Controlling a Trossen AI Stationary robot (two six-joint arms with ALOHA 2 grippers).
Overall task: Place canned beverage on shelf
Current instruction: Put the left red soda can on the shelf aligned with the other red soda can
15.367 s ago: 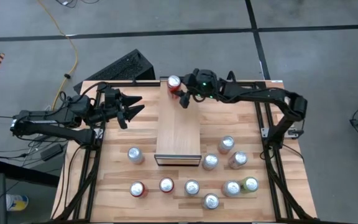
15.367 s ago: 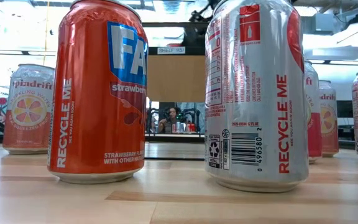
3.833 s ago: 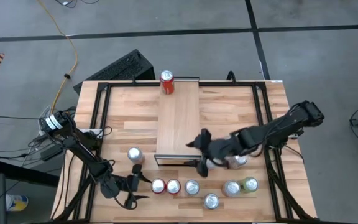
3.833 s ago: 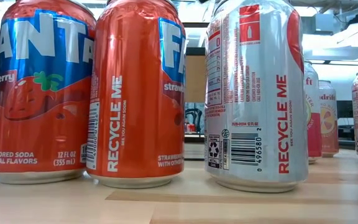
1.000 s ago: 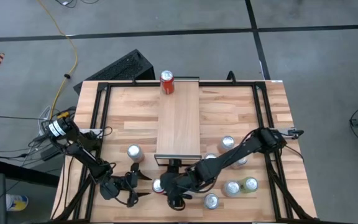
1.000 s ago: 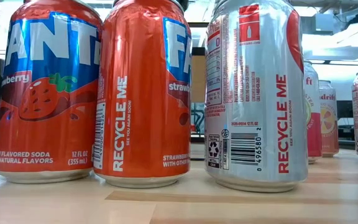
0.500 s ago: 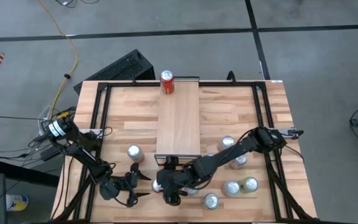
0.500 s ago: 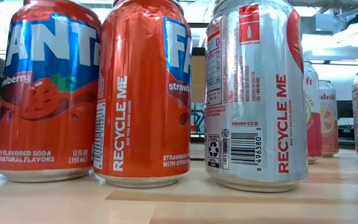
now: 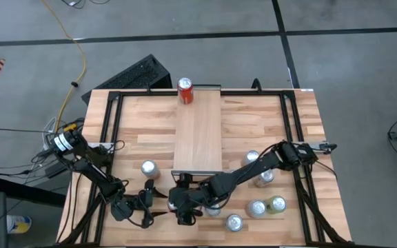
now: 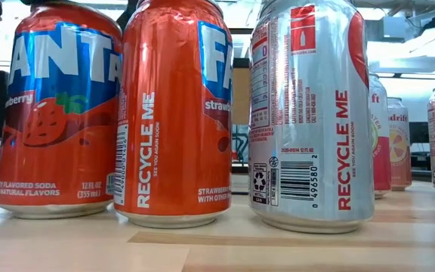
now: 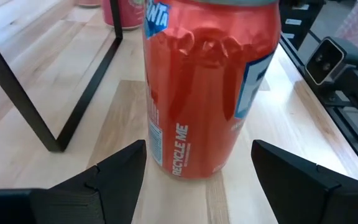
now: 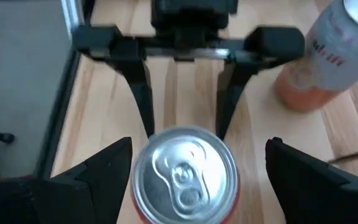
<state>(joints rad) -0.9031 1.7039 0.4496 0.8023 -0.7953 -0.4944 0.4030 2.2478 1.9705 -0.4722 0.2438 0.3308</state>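
High view shows one red can [image 9: 185, 90] already standing on the shelf [image 9: 198, 138], at its far end; the rest of the shelf top is bare. We count several cans on the tabletop [image 9: 136, 131] off the shelf's near end, so most of the work remains. Just off that near end, our right gripper [image 9: 178, 206] hangs over a red Fanta can [image 12: 185, 180], fingers spread wide to either side of it, not yet closed. Our left gripper [image 9: 148, 205], also spread wide, sits just beside that can, holding nothing.
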